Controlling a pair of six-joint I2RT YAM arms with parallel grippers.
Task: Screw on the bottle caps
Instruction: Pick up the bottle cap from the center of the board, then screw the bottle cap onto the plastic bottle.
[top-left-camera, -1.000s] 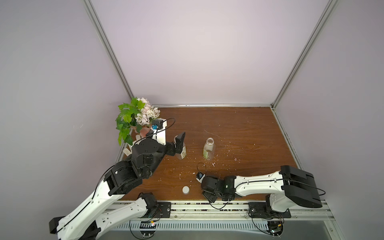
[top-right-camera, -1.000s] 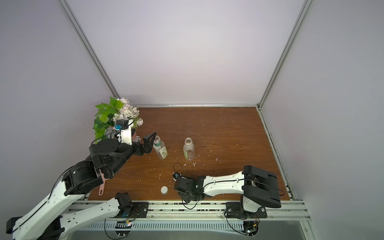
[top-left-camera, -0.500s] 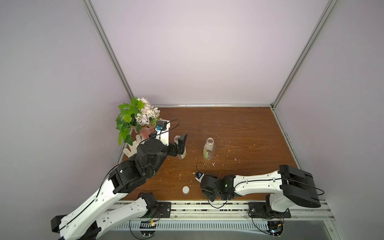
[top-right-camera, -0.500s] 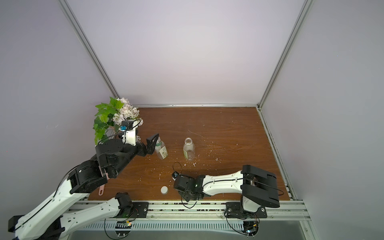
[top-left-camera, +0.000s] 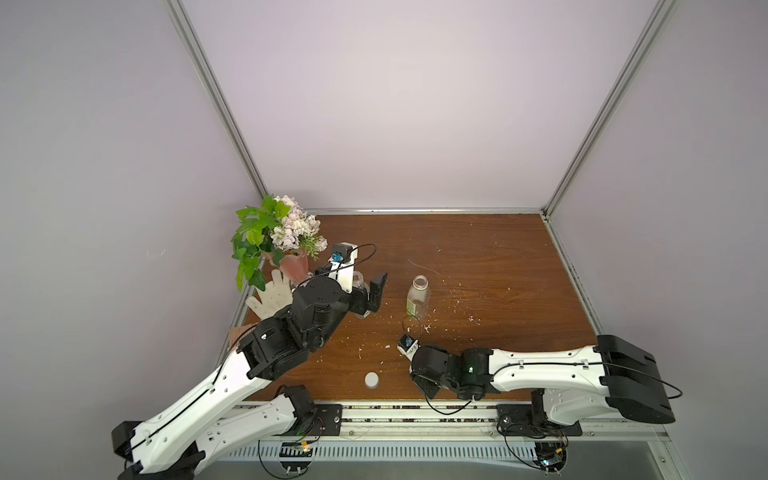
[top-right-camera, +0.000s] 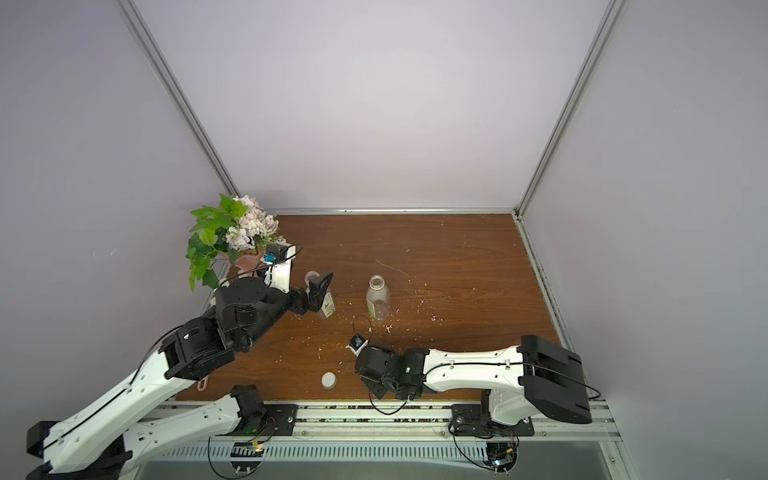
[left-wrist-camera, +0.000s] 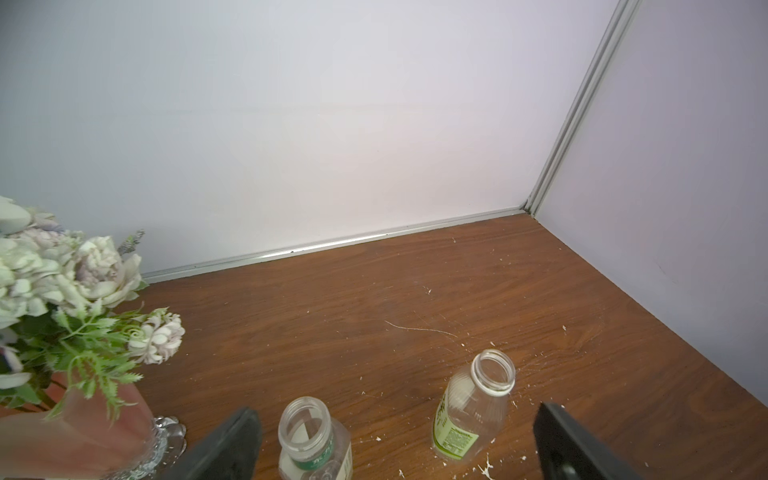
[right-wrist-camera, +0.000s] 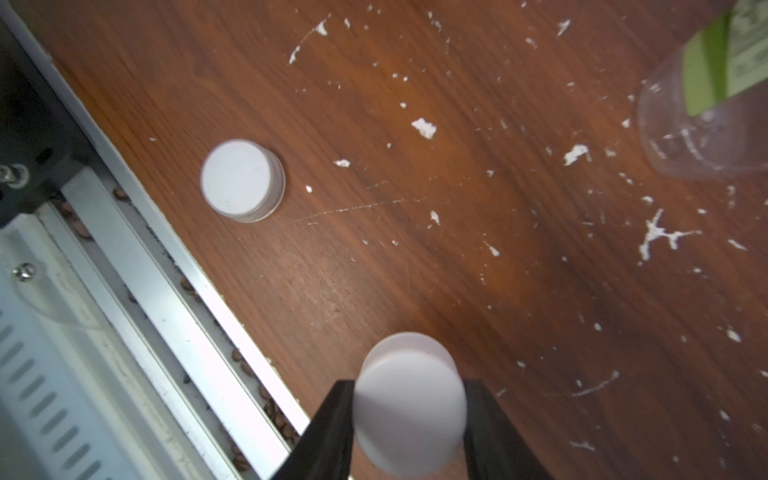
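Near the wooden table's (right-wrist-camera: 415, 257) front edge, the right gripper (right-wrist-camera: 409, 395) clamps one round white plastic cap (right-wrist-camera: 409, 415), its twin (right-wrist-camera: 242, 179) lying nearby; the left gripper (left-wrist-camera: 399, 415) gapes at two clear plastic bottles (left-wrist-camera: 313, 444) (left-wrist-camera: 473, 411).

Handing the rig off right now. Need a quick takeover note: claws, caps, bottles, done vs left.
Left claw: open, spread at the left bottle beside the vase, not gripping it.
Right claw: shut on one cap, near the table's front edge.
Second cap: loose on the table, also near the front edge.
Right bottle: standing free, mid-table.
Done: one cap grasped. Both bottle necks are open.
Left: seat and screw on both caps.
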